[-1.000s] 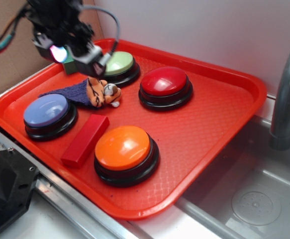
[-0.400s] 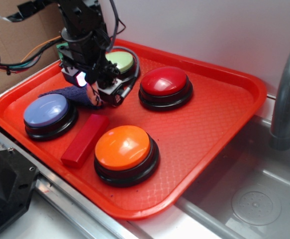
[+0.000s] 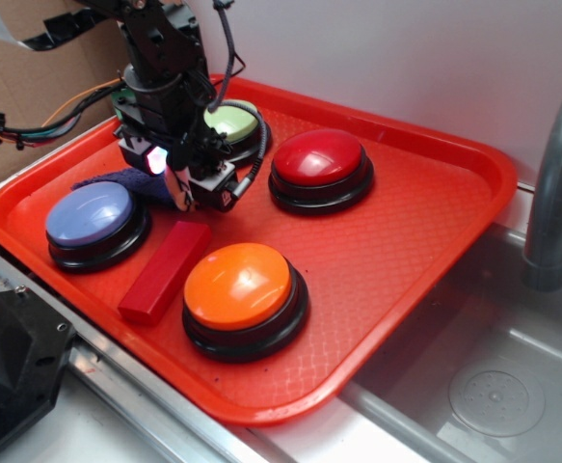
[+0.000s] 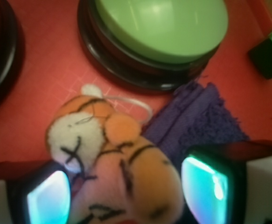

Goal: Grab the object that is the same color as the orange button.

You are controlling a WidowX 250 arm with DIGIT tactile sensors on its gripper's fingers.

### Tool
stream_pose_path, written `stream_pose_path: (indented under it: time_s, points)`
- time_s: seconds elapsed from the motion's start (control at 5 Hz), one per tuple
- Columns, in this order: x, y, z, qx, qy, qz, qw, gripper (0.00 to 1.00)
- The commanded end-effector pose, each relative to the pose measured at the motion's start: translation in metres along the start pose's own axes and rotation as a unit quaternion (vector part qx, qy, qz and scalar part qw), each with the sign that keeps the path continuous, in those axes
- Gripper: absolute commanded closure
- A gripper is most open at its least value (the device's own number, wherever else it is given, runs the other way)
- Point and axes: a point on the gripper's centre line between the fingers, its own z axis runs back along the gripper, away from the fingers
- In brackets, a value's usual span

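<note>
Straddling: the claw (image 4: 126, 196) sits low over the plush tiger (image 4: 112, 158), one finger on each side of its body; the fingers are spread and the wrist view does not show whether the pads press the plush.
Claw state: jaws apart around the tiger, not closed; contact cannot be told.
Claw in exterior view: the claw (image 3: 192, 188) hangs under the dark arm at the back left of the red tray (image 3: 435, 222), hiding most of the tiger.
Plush tiger: orange with black stripes and a whitish muzzle, lying on the tray floor between the green button and the red block, its head pointing toward the upper left of the wrist view.
Purple cloth (image 4: 198, 119): knitted, lying just beside the tiger and partly under its flank; in the exterior view its edge (image 3: 131, 180) shows left of the claw, near the blue button.
Green button (image 4: 161, 25): just behind the tiger, a white loop of thread from the tiger lying close to its black base.
Orange button (image 3: 238, 286): at the tray's front, well apart from the claw.
Red button (image 3: 319, 159): right of the claw, apart from it.
Blue button (image 3: 92, 215): left front of the claw.
Red block (image 3: 165, 270): lies between the blue and orange buttons.
Surface: the tray rests beside a metal sink (image 3: 493, 386).
</note>
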Motion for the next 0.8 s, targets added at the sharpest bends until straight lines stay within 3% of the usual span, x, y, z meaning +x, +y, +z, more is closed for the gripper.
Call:
stream_pose_path:
  time_s: [0.0, 0.4, 0.6]
  points:
    - [0.013, 0.007, 0.002, -0.012, -0.014, 0.007, 1.0, 1.0]
    - [0.015, 0.012, 0.014, -0.006, -0.005, 0.019, 1.0, 1.0]
    - [0.019, 0.027, 0.041, -0.021, -0.002, 0.046, 0.999, 1.0]
